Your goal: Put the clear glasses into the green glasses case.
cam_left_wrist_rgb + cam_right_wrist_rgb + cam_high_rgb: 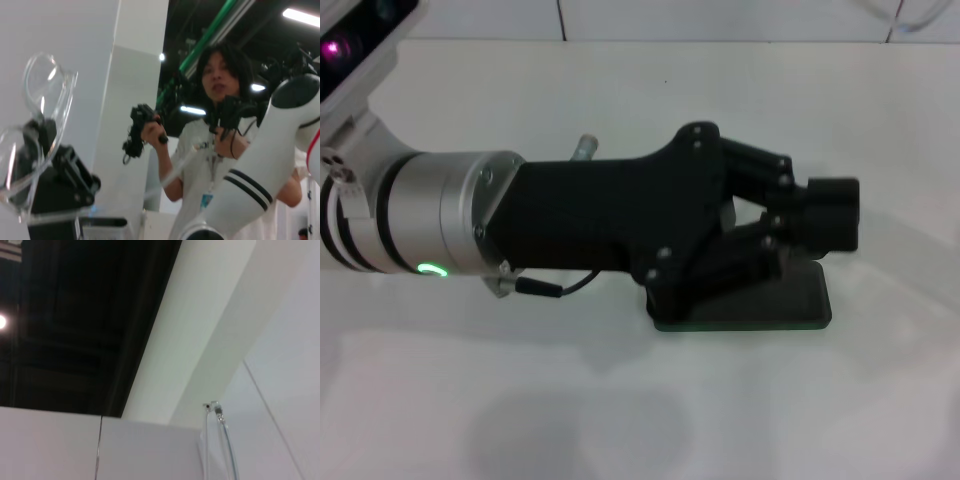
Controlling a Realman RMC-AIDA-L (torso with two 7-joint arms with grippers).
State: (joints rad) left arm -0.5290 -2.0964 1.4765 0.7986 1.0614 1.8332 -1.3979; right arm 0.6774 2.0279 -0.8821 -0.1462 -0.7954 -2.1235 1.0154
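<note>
My left gripper (828, 214) reaches in from the left and hovers high over the green glasses case (790, 305), a dark flat slab on the white table that the hand mostly covers. In the left wrist view the clear glasses (42, 107) stand upright against the black fingers (57, 172), the curved lens bulging outward and one thin clear arm (175, 167) stretching away. The gripper is shut on the glasses. The head view does not show the glasses. I cannot tell whether the case is open. My right gripper is out of view.
The white table (650, 400) runs out to a tiled wall (720, 18) at the back. A white robot arm (260, 175) and a person holding controllers (212, 100) appear in the left wrist view. The right wrist view shows only ceiling, wall and part of a clear glasses frame.
</note>
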